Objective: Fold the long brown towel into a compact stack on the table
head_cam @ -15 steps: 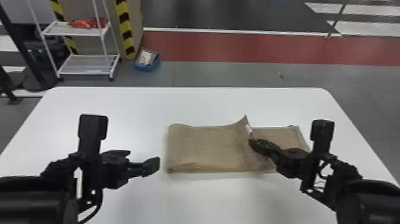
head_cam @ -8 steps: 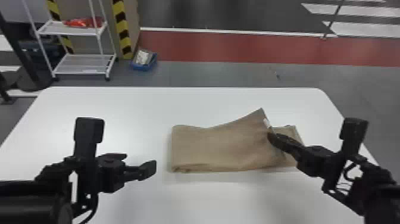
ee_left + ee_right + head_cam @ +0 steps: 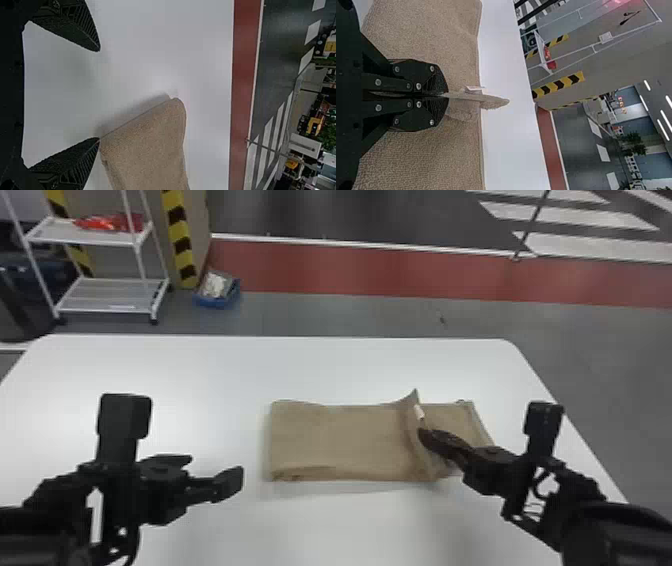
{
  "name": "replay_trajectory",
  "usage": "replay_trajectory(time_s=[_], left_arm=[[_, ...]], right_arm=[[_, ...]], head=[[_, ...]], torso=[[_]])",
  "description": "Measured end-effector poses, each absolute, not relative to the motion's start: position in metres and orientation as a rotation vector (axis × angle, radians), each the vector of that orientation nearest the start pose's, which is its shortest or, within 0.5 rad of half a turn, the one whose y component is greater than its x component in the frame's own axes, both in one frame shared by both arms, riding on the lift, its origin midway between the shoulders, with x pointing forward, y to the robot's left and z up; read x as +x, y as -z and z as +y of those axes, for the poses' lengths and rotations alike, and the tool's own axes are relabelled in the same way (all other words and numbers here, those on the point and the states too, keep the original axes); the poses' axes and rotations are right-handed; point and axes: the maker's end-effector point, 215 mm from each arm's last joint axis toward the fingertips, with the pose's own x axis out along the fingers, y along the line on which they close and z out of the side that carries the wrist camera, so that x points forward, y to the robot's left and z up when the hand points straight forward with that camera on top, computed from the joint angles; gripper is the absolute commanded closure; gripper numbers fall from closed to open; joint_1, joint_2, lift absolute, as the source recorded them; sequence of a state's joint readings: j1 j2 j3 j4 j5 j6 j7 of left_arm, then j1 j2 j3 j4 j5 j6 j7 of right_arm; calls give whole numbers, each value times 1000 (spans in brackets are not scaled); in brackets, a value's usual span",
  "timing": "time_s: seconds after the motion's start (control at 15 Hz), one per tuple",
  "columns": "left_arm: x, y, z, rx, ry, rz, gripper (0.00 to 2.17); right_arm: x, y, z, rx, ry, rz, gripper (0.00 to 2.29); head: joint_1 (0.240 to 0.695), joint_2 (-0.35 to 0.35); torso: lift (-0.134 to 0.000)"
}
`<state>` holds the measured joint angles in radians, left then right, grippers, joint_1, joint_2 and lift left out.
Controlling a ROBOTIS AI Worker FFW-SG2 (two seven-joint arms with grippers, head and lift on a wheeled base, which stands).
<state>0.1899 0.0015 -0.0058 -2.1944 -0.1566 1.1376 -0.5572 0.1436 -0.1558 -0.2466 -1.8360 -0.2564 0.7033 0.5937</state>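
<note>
Head view: and there's the right claw (image 3: 423,436), pressed together on a raised edge of the brown towel (image 3: 345,442)! The folded part lies on the table (image 3: 200,365) to the left of that claw, another stretch beneath it and on to its right. The far corner pokes up beyond the tips, a white tag (image 3: 419,411) just beside them. With one pinch near the middle of that edge, the far corner could flop over and crease as the layer comes down.

Left wrist view: the left claw, fingers spread, nothing between them! One fingertip looks very near the towel's folded end. A careless sweep could snag that end and skew the stack; and with nothing pinning it, a pull from the right could drag the whole lot.

Right wrist view: a thin ridge of cloth pinched, layers spreading on both sides of the claw. Too shallow a bite and it slips; too low, and the claw scrapes the layer below into wrinkles.
</note>
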Motion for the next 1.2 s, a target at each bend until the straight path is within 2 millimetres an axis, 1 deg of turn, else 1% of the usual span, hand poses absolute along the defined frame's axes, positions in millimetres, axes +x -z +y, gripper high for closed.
replay_trajectory(time_s=[0.07, 0.13, 0.2, 0.27, 0.33, 0.4, 0.47, 0.6, 0.73, 0.87, 0.93, 1.0, 1.2], left_arm=[[442, 423, 152, -84, 425, 714, 83], [441, 424, 152, -84, 424, 716, 83], [440, 424, 153, -84, 423, 717, 83], [440, 424, 153, -84, 423, 716, 83], [440, 424, 152, -83, 423, 716, 83], [440, 424, 151, -82, 424, 716, 83], [439, 425, 150, -81, 427, 718, 83], [438, 426, 148, -80, 429, 721, 83], [436, 428, 148, -80, 427, 724, 83], [435, 428, 150, -80, 424, 721, 83], [433, 428, 152, -81, 422, 721, 83], [432, 428, 153, -82, 421, 721, 83], [430, 428, 154, -82, 420, 721, 83]], right_arm=[[496, 419, -258, 273, -417, 468, 1085], [496, 407, -265, 278, -412, 451, 1085], [495, 394, -275, 289, -404, 437, 1085], [493, 386, -287, 298, -392, 432, 1085], [492, 384, -297, 299, -380, 435, 1085], [491, 390, -304, 296, -368, 445, 1085], [492, 401, -308, 293, -361, 459, 1085], [495, 421, -307, 286, -360, 479, 1085], [498, 428, -303, 287, -367, 487, 1085], [501, 422, -296, 294, -381, 474, 1085], [502, 417, -296, 299, -385, 464, 1085], [502, 408, -300, 303, -381, 452, 1085], [501, 384, -334, 321, -334, 428, 1085]], head=[[695, -124], [695, -131], [695, -140], [695, -152], [695, -162], [695, -173], [695, -186], [695, -189], [695, -183], [695, -176], [695, -172], [695, -173], [695, -204]], torso=[[-124], [-124], [-124], [-124], [-124], [-124], [-124], [-124], [-124], [-124], [-124], [-124], [-124]])
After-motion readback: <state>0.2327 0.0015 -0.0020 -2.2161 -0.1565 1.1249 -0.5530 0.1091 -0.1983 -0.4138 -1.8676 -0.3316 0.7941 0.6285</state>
